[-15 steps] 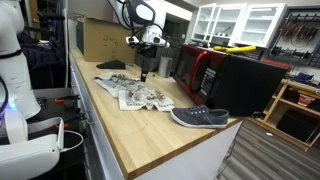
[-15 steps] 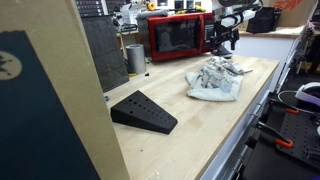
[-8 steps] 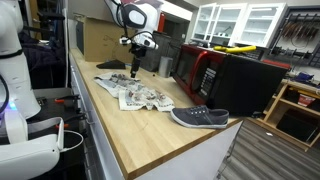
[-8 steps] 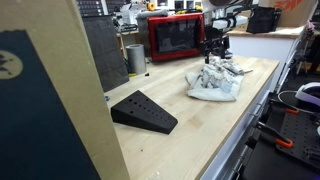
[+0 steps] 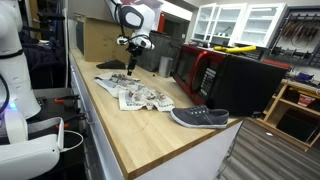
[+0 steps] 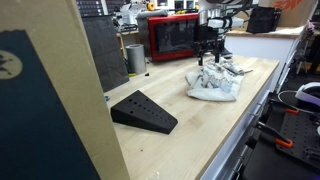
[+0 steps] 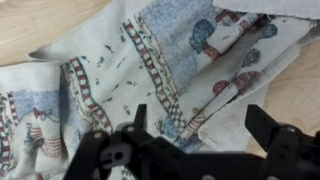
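Arm is reaching down in upper center of an exterior view, gripper [image 5: 130, 68] hanging just above the crumpled cloth [image 5: 140, 96], jaws standing wide apart and gripping nothing. Cloth is lying mid-table [image 5: 125, 140] near its left edge, with bare wood below and the microwave [image 5: 197, 68] crowding right. Cloth is showing printed stripes and trees.

- Wooden bench [image 5: 135, 145] carries everything.
- Patterned cloth [image 5: 140, 97], crumpled, mid-bench.
- Grey shoe [image 5: 200, 118] near the bench's end.
- Red microwave [image 6: 178, 37] along the back.
- Black wedge [image 6: 143, 112], well apart from the cloth.
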